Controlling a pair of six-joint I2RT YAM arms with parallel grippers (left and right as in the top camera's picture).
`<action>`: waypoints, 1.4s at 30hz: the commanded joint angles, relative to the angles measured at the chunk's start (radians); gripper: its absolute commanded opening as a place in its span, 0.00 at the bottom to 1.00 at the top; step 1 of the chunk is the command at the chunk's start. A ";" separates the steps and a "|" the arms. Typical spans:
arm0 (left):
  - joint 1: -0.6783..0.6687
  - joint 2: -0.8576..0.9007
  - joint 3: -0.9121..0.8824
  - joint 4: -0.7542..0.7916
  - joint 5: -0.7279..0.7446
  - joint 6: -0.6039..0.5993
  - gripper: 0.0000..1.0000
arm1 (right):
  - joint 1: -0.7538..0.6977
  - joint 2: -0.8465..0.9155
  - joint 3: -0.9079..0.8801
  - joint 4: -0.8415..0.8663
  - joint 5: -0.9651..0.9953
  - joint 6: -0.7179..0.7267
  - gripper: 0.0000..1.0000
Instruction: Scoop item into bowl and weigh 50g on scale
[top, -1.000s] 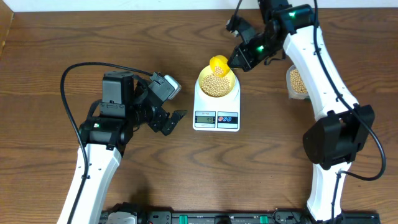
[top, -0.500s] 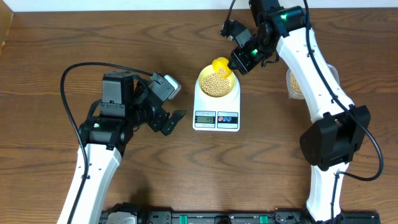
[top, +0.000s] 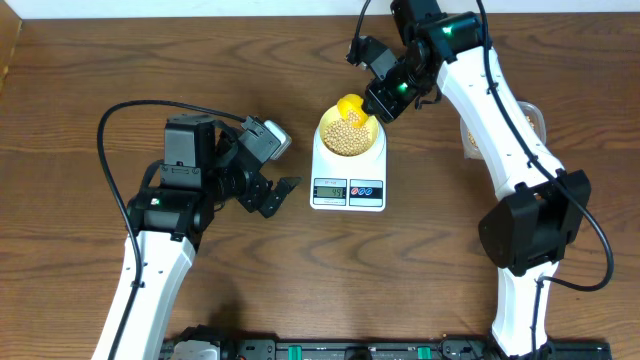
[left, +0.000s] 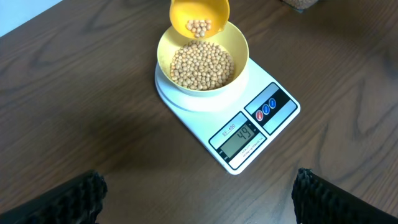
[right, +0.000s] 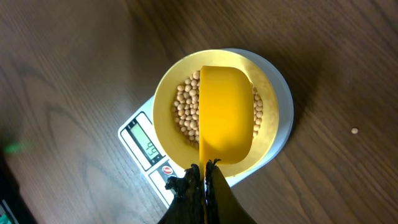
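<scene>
A pale-yellow bowl (top: 322, 135) stands on the white scale (top: 348, 178), about half full of tan beans (top: 348, 141). My right gripper (top: 378, 100) is shut on the handle of a bright yellow scoop (top: 351, 105), which hangs tilted over the bowl's far rim. The left wrist view shows a few beans inside the scoop (left: 199, 12) above the bowl (left: 163, 53). In the right wrist view the scoop (right: 225, 112) covers much of the bowl (right: 165, 93). My left gripper (top: 277, 197) is held open and empty above the table left of the scale (left: 249, 134).
A clear tub of beans (top: 478, 130) sits to the right of the scale, partly hidden by the right arm. One stray bean (right: 354, 131) lies on the wooden table beside the scale. The left arm's black cable loops at the left.
The right arm has turned a little, keeping the scoop over the bowl's far rim. The left arm has not moved.
</scene>
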 joint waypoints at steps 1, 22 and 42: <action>0.003 0.007 -0.004 0.001 0.005 0.010 0.98 | 0.005 -0.034 0.014 0.002 -0.003 -0.017 0.01; 0.003 0.007 -0.004 0.001 0.005 0.010 0.98 | 0.006 -0.034 0.014 0.020 -0.002 0.002 0.01; 0.003 0.007 -0.004 0.001 0.005 0.010 0.98 | 0.006 -0.034 0.014 0.005 0.013 0.008 0.01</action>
